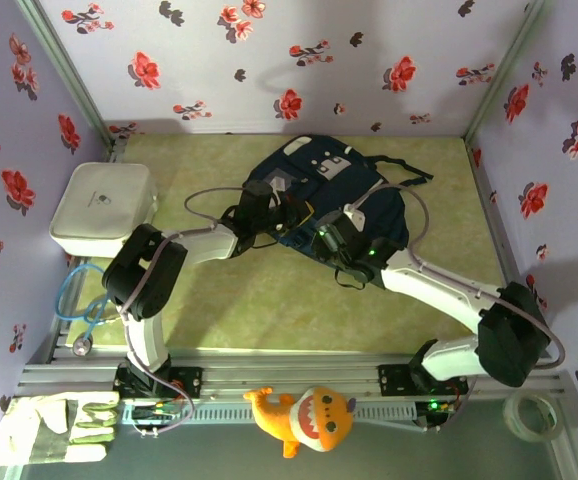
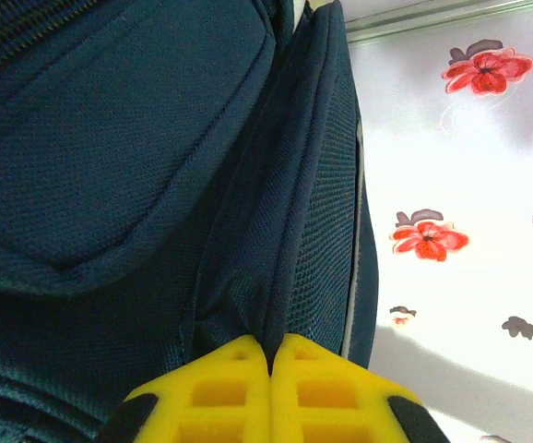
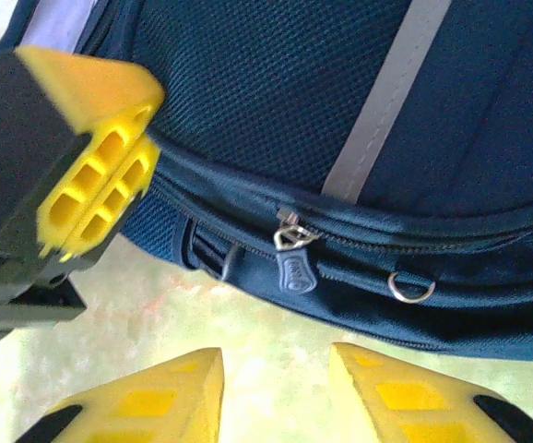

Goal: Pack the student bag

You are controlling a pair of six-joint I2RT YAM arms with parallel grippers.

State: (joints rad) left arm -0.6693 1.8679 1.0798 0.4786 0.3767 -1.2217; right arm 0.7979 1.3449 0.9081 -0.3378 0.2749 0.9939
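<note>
bag (image 1: pixel 369 205): centre of frame, on worktop (image 1: pixel 269 300)
left gripper (image 2: pixel 271 355): closed, pinching bag fabric
right gripper (image 3: pixel 276 378): part open, empty, just below zip pull (image 3: pixel 296 269)

One bag (image 1: pixel 299 172) lies just past centre toward 12 o'clock, worked by two arms, left (image 1: pixel 144 280) and right (image 1: pixel 449 290), and two grippers, the left gripper (image 2: pixel 271 369) and the right gripper (image 3: pixel 276 369). Around it are one white box (image 1: pixel 101 207) at 9 o'clock, one stethoscope (image 1: pixel 66 295) at 8, one plush shark (image 1: pixel 304 418) at 6 and one tape roll (image 1: pixel 510 415) at 4. The gloves (image 1: pixel 49 428) at 7 overlap, so their number is unclear. Up close, the bag shows one zip pull (image 3: pixel 296 268) and one metal ring (image 3: pixel 410 288).
</note>
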